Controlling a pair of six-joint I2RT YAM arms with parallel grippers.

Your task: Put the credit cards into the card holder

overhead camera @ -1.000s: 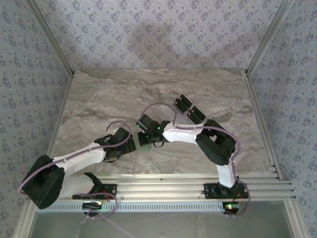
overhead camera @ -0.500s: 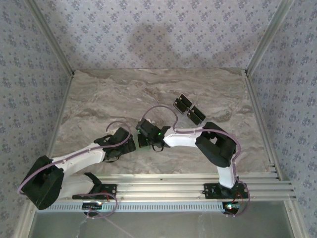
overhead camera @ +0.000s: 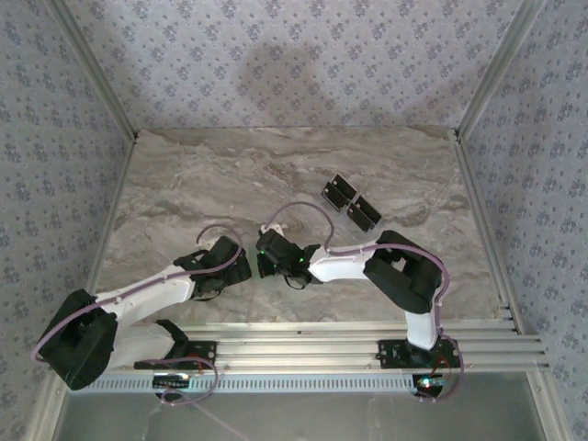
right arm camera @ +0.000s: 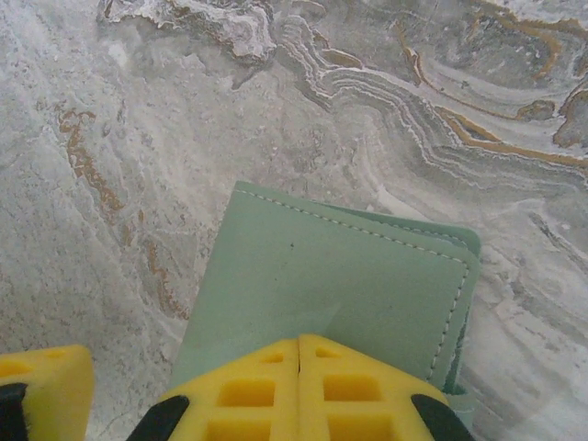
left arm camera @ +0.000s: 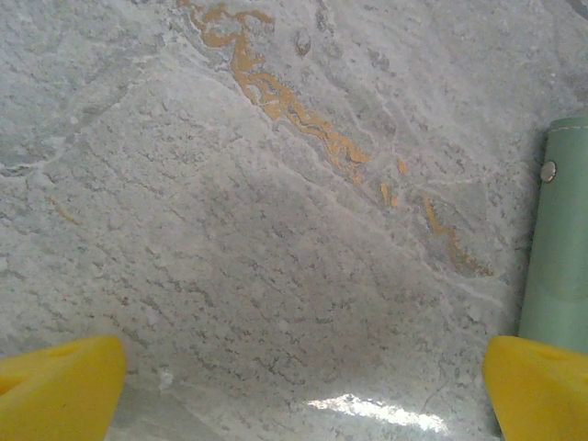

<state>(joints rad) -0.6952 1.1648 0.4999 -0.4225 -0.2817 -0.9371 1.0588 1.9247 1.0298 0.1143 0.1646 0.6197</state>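
The card holder (right arm camera: 340,285), a pale sage-green stitched pouch, lies flat on the marble. My right gripper (right arm camera: 299,342) is shut, its yellow fingertips meeting right over the pouch's near part with nothing between them. In the left wrist view the card holder's (left arm camera: 559,248) edge with a small metal snap stands at the right. My left gripper (left arm camera: 303,386) is open over bare marble just left of it. Two dark credit cards (overhead camera: 338,191) (overhead camera: 364,212) lie side by side further back on the table, right of both grippers (overhead camera: 241,268) (overhead camera: 265,261).
The marble tabletop (overhead camera: 184,184) is bordered by aluminium rails (overhead camera: 349,342) at the near edge and patterned walls on the other sides. The right arm's elbow (overhead camera: 404,271) reaches over the table's right half.
The right wrist has turned a little, staying over the card holder. The left arm has stayed put.
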